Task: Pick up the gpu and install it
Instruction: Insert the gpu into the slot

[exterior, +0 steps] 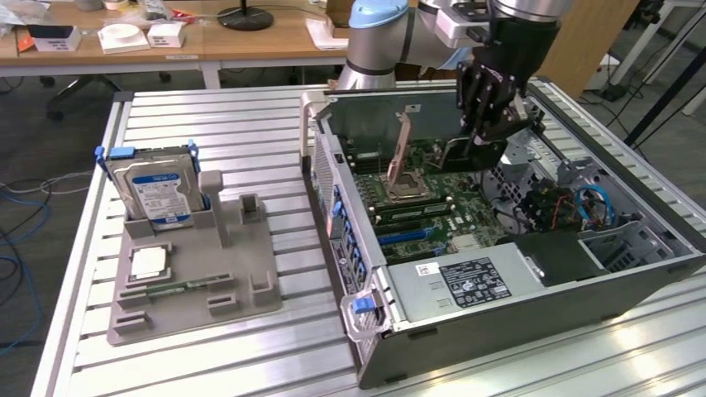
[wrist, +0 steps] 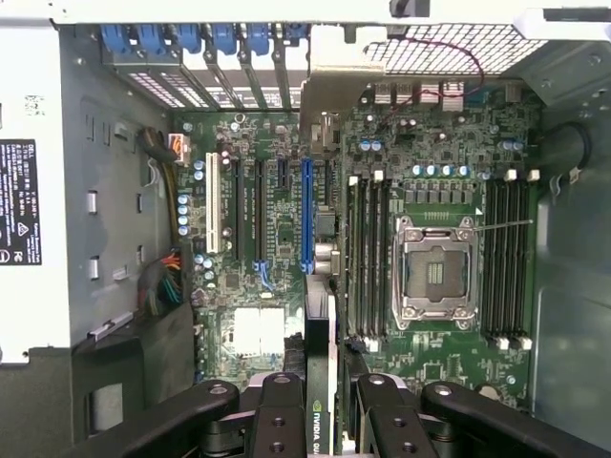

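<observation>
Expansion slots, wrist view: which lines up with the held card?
The long blue plastic slot, in line with the thin dark gpu; white slot and black slots lie aside.

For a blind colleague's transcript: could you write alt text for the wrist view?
The fingers grip the gpu edge-on over the motherboard inside an open computer case, roughly in line with a long blue slot. An empty processor socket lies to one side of the card.
</observation>
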